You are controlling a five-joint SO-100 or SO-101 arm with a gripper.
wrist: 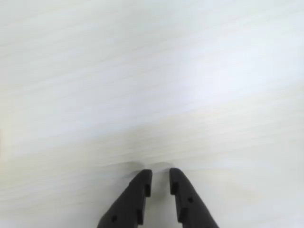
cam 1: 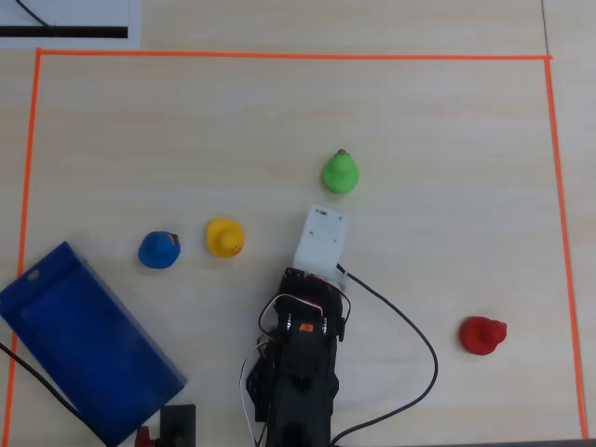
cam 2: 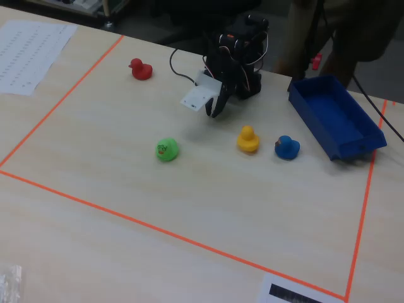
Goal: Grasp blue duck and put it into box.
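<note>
The blue duck (cam 1: 158, 250) stands on the pale wooden table, left of the arm in the overhead view, and sits beside the box (cam 2: 334, 117) in the fixed view as blue duck (cam 2: 286, 147). The box (cam 1: 84, 345) is a dark blue empty tray at the lower left of the overhead view. My gripper (wrist: 160, 176) hovers over bare table with only a narrow slit between its black fingers and nothing in it. In the fixed view the gripper (cam 2: 213, 112) points down near the arm's base, well clear of the blue duck. From overhead, a white wrist mount (cam 1: 321, 237) hides the gripper.
A yellow duck (cam 1: 224, 237) stands between the blue duck and the arm. A green duck (cam 1: 341, 172) is ahead of the arm, and a red duck (cam 1: 482, 335) at the lower right. Orange tape (cam 1: 279, 56) frames the work area. A black cable (cam 1: 410, 326) loops right of the arm.
</note>
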